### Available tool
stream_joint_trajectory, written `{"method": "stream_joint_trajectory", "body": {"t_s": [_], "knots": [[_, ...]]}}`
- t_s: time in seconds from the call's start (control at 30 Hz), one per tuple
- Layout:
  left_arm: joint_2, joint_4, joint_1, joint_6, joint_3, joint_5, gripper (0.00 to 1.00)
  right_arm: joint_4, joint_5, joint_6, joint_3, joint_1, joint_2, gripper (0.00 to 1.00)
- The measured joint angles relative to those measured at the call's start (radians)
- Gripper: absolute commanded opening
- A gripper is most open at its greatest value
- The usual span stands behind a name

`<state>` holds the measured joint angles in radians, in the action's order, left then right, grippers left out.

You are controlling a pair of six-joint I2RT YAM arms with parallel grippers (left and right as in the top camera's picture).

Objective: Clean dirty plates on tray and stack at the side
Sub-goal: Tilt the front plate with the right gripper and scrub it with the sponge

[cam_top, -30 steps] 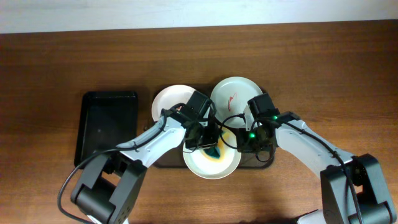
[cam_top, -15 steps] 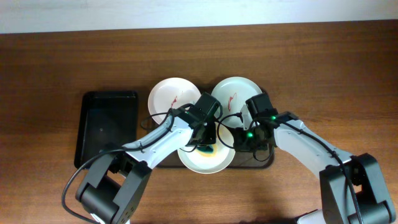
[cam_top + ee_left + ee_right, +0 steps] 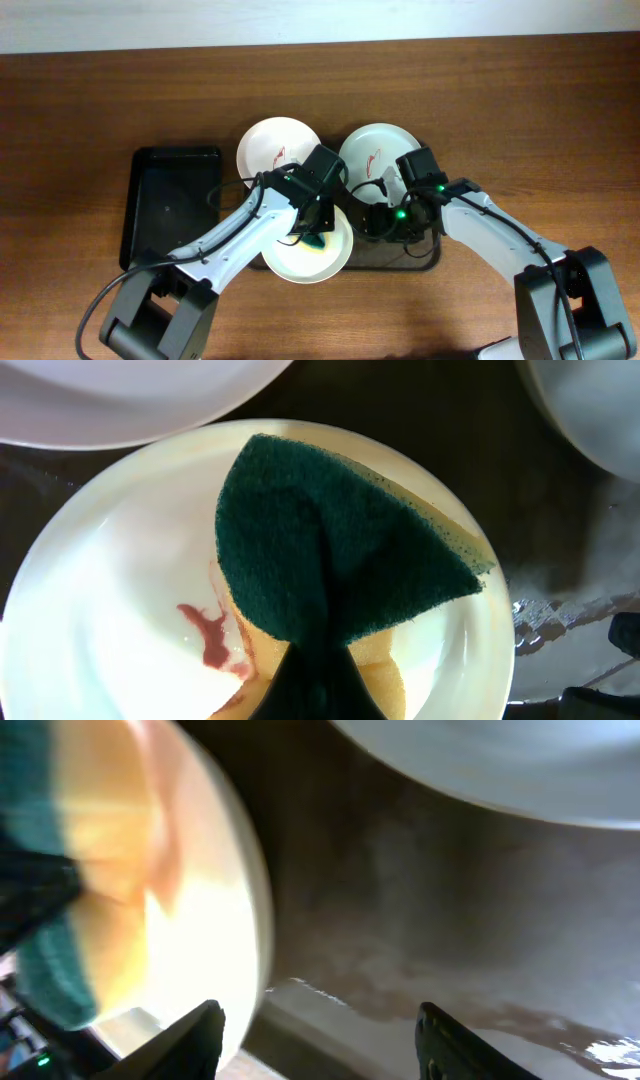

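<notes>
Three white plates lie on the dark brown tray (image 3: 412, 258). One plate (image 3: 275, 147) sits at the back left and one (image 3: 378, 152) at the back right, each with a red smear. The front plate (image 3: 290, 262) overlaps the tray's front rim. My left gripper (image 3: 315, 236) is shut on a green and yellow sponge (image 3: 340, 560), pressed onto that plate (image 3: 110, 590) beside a red smear (image 3: 205, 635). My right gripper (image 3: 378, 222) stands open just right of the plate's edge (image 3: 215, 910), with only wet tray (image 3: 420, 920) between its fingertips (image 3: 205, 1030).
A smaller black tray (image 3: 170, 205) lies to the left of the brown tray on the wooden table (image 3: 540, 110). Both back plates crowd the arms over the tray.
My right gripper has opened and let go of the front plate's rim. The left gripper has slid left with the sponge, and the front plate moved left with it.
</notes>
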<state>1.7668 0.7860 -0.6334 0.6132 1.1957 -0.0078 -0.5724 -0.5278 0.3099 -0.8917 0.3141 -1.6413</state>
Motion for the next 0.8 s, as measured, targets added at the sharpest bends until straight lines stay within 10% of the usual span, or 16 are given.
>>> {"method": "stream_joint_trajectory", "body": {"t_s": [0.37, 0.5, 0.8], "knots": [[-0.003, -0.032, 0.000, 0.001, -0.079, 0.000, 0.00, 0.003, -0.004, 0.051, 0.000, 0.066, 0.000, 0.48], [-0.003, -0.034, 0.000, 0.001, -0.080, 0.000, 0.00, 0.039, 0.043, 0.115, 0.001, 0.123, -0.023, 0.22], [-0.004, -0.037, 0.000, 0.001, -0.080, -0.005, 0.00, 0.052, 0.076, 0.200, 0.001, 0.124, -0.069, 0.04]]}}
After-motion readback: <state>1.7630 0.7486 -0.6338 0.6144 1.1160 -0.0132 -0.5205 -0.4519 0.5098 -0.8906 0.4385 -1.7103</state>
